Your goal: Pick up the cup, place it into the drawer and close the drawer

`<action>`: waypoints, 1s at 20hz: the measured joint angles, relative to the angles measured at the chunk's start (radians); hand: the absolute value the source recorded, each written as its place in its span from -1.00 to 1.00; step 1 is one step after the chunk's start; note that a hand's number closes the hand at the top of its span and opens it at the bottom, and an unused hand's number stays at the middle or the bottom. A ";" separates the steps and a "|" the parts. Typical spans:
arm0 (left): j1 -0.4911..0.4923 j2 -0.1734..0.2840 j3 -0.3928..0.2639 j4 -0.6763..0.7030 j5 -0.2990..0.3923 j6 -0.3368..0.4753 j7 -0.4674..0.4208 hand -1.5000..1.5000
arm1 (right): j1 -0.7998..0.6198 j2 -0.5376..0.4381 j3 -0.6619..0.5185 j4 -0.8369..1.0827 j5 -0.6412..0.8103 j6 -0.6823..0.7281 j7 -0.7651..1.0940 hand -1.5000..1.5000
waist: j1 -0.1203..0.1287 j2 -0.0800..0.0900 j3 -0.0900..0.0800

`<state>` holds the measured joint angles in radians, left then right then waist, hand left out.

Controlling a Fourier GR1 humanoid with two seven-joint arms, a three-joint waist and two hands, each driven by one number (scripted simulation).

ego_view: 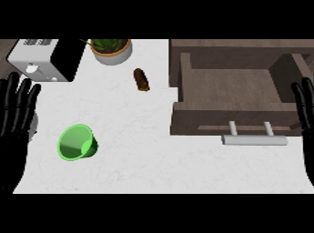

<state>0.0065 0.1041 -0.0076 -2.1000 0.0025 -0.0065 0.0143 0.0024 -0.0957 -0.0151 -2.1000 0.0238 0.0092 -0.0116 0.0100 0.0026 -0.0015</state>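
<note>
Head view looks steeply down at the counter [159,136].

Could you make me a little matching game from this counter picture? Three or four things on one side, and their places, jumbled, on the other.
Things:
1. green cup
2. potted plant
3. open drawer
4. toaster

Places:
A. far left corner of the counter
B. right side, handle toward the robot
C. near left, close to the left hand
D. far edge, just right of the toaster

Pairs: 1-C, 2-D, 3-B, 4-A
</note>
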 measured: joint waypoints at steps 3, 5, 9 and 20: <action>0.003 0.037 0.025 0.009 0.093 -0.088 -0.028 -1.00 | 0.018 0.000 0.000 0.000 -0.019 0.019 -0.009 -1.00 | -0.005 -0.002 0.000; 0.007 0.067 0.023 0.017 0.176 -0.176 -0.054 -1.00 | 0.018 0.000 0.008 0.002 -0.027 0.028 -0.003 -1.00 | -0.006 -0.002 0.000; 0.045 0.105 0.011 0.059 0.377 -0.335 -0.050 -1.00 | 0.006 0.009 0.031 0.015 -0.075 0.052 0.041 -1.00 | -0.004 -0.001 0.000; 0.029 0.164 0.086 0.142 0.636 -0.501 0.046 -1.00 | -0.064 0.022 0.031 0.035 -0.122 0.060 0.121 -1.00 | -0.008 -0.003 0.001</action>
<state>0.0358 0.2680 0.0785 -1.9581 0.6382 -0.5078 0.0601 -0.0614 -0.0732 0.0158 -2.0648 -0.0980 0.0689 0.1098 0.0015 0.0000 -0.0002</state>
